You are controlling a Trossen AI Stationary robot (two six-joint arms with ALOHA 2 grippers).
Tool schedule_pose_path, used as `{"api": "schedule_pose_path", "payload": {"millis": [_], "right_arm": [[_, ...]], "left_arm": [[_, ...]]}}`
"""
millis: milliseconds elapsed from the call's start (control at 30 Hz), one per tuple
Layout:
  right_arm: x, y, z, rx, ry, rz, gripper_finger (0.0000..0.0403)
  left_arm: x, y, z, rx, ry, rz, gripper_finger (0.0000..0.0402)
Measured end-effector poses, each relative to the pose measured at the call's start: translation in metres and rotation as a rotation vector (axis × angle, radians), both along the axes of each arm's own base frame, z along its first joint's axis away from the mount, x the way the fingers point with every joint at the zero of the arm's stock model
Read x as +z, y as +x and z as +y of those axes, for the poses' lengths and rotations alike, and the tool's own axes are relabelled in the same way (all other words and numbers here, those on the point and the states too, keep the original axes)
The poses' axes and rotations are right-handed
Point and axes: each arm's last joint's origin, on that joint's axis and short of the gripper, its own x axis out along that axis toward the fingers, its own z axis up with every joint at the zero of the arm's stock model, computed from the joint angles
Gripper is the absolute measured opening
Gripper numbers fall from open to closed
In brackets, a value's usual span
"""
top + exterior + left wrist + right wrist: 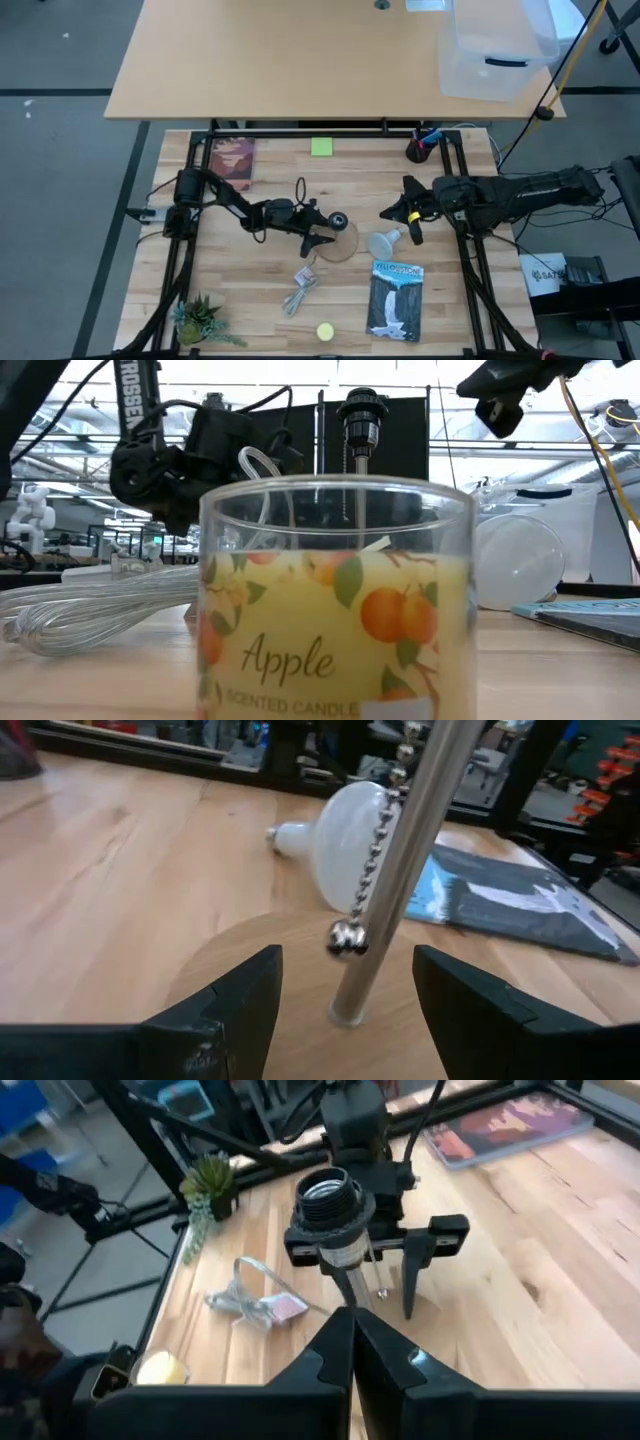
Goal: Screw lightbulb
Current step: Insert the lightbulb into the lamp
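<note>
The lightbulb (385, 242), white dome and grey neck, lies on its side on the table just right of the lamp's round wooden base (345, 243); it also shows in the left wrist view (345, 830). A metal rod (400, 870) rises from the base to the black socket (330, 1200), and a pull chain (375, 850) hangs beside the rod. My left gripper (347, 965) is open and low over the base, with one finger on each side of the rod and a gap on both sides. My right gripper (388, 212) is shut with nothing in it, raised above the bulb and pointing toward the socket.
A yellow scented candle jar (335, 610) stands near the front edge. Left of it lies a bundled clear cable (300, 290). A book (395, 300) lies in front of the bulb and another (232, 160) at the far left. A small plant (200, 320) sits at the near left corner.
</note>
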Motion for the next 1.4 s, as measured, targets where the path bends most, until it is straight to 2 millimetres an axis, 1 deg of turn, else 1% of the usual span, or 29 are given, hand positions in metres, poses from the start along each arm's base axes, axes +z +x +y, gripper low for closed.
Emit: {"api": "schedule_pose_path", "payload": {"millis": [100,200,300,367,433,500,733,867,933,1033,1133,1300,1400], "right_arm": [[0.006,-0.001,0.000,0.007,-0.025,0.042,0.0004],[0.006,0.000,0.000,0.024,-0.068,0.064,0.0004],[0.003,0.000,0.000,0.031,-0.101,0.107,0.0004],[0.002,0.000,-0.001,0.028,-0.124,0.120,0.0004],[0.001,-0.001,-0.001,0.026,-0.141,0.134,0.0004],[-0.001,-0.002,-0.001,0.034,-0.155,0.156,0.0004],[-0.010,-0.005,-0.001,0.079,-0.223,0.255,0.0004],[-0.019,-0.006,-0.002,0.104,-0.252,0.351,0.0005],[-0.025,-0.005,-0.001,0.126,-0.277,0.413,0.0015],[-0.036,-0.007,-0.002,0.163,-0.308,0.527,0.0051],[-0.043,-0.008,-0.002,0.181,-0.319,0.620,0.0109],[-0.050,-0.003,0.000,0.237,-0.366,0.666,0.0215],[-0.059,0.001,0.003,0.291,-0.396,0.687,0.0257]], "left_arm": [[-0.004,0.011,-0.004,-0.024,-0.002,-0.005,0.0231],[-0.011,0.019,-0.004,-0.027,0.006,-0.004,0.0231],[-0.015,0.028,-0.002,-0.009,0.008,-0.014,0.0230],[-0.016,0.031,0.001,0.013,0.013,-0.016,0.0222],[-0.016,0.031,0.004,0.020,0.028,-0.017,0.0204],[-0.016,0.031,0.006,0.042,0.034,-0.017,0.0175],[-0.016,0.030,0.029,0.124,0.056,-0.025,0.0032],[-0.016,0.028,0.043,0.174,0.049,-0.009,0.0028],[-0.017,0.028,0.048,0.190,0.063,-0.002,0.0028],[-0.018,0.027,0.052,0.205,0.094,0.007,0.0028],[-0.019,0.026,0.054,0.215,0.102,0.012,0.0028],[-0.021,0.026,0.054,0.233,0.105,0.035,0.0028],[-0.021,0.026,0.054,0.238,0.092,0.038,0.0028]]}}
